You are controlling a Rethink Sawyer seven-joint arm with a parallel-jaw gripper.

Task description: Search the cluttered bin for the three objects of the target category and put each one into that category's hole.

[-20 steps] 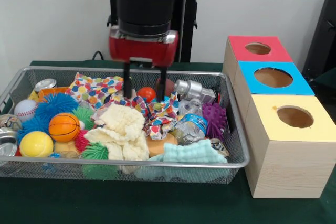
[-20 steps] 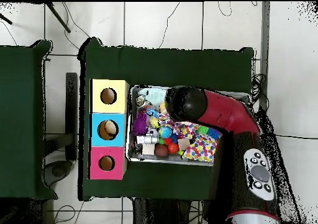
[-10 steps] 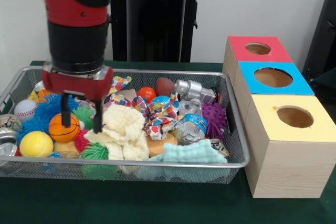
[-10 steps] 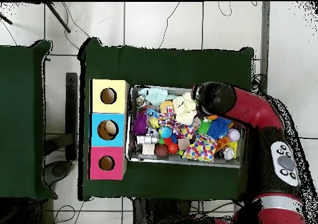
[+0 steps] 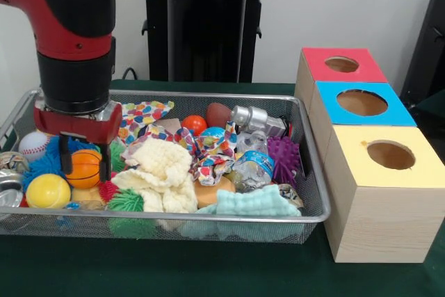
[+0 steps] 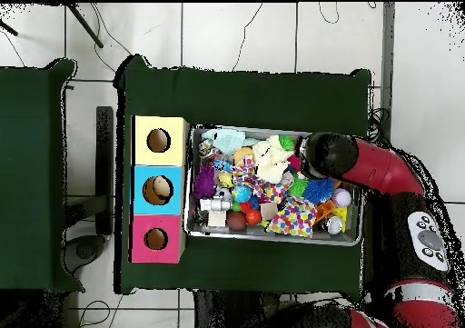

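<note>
A red arm's gripper (image 5: 85,163) hangs at the wire bin's (image 5: 316,193) left end, jaws open astride an orange basketball (image 5: 83,167). Crowding neighbours could snag the jaws and spoil the grip.

My gripper (image 5: 85,165) stands in the wire bin (image 5: 316,193) at its 9 o'clock end, one finger on each side of the small basketball (image 5: 83,169). At 8 o'clock of that lies a smooth ball (image 5: 47,190). Three boxes (image 5: 379,199) line the bin's 3 o'clock side.
</note>
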